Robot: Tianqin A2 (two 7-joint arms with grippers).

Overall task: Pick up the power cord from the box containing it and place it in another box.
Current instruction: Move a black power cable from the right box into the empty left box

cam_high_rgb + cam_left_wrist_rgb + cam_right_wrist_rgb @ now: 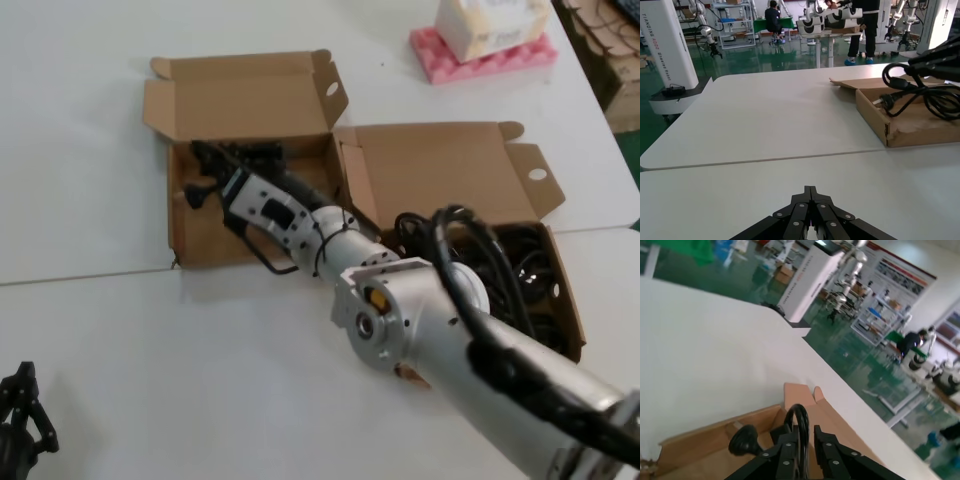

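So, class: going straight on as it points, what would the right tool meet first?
The right tool would probably hit nothing near and pass above the open lid, past the power cord it grips; depth unclear.

White table, two boxes, pink foam

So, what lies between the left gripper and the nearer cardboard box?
Only bare white table, crossed by one seam; the left wrist view shows it from left gripper to box.
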